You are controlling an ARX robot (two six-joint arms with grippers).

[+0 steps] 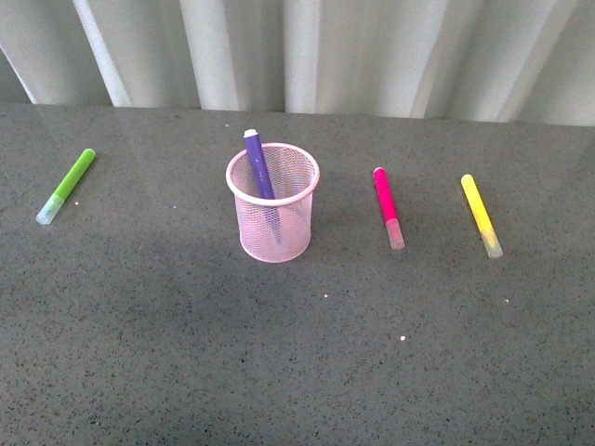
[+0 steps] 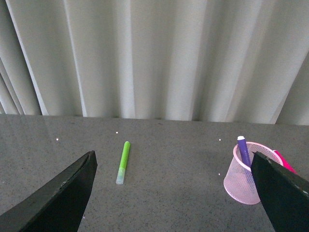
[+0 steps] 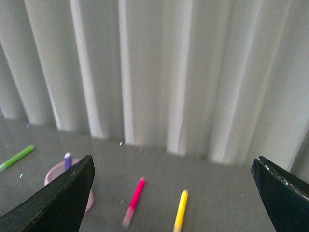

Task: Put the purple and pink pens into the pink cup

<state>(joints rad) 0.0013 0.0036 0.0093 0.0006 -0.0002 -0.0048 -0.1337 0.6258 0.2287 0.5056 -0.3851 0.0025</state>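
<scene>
Nearest in the front view is a bare stretch of speckled grey tabletop [image 1: 297,372]; neither arm shows here. Beyond it stands the pink cup [image 1: 272,218], upright, with the purple pen [image 1: 259,165] inside it, leaning against the far rim and sticking out above it. The pink pen [image 1: 387,204] lies flat on the tabletop to the cup's right, apart from it. The yellow marker [image 1: 481,215] lies further right, and the green marker [image 1: 67,186] lies well away on the left.

In the left wrist view the left pincer [image 2: 172,159] hangs released, its fingers spread wide with nothing between them. It is raised above the tabletop, with the green marker and the cup both ahead of it.

The right wrist view is somewhat blurred. The right pincer [image 3: 173,162] is likewise spread and empty, raised above the tabletop, with the pink pen and the yellow marker side by side ahead of it.

By my reckoning the task stands half done: the purple pen is in the cup and the pink one is not yet picked up. The right arm looks better placed for it, and it must take the pink pen, not its yellow neighbour.
</scene>
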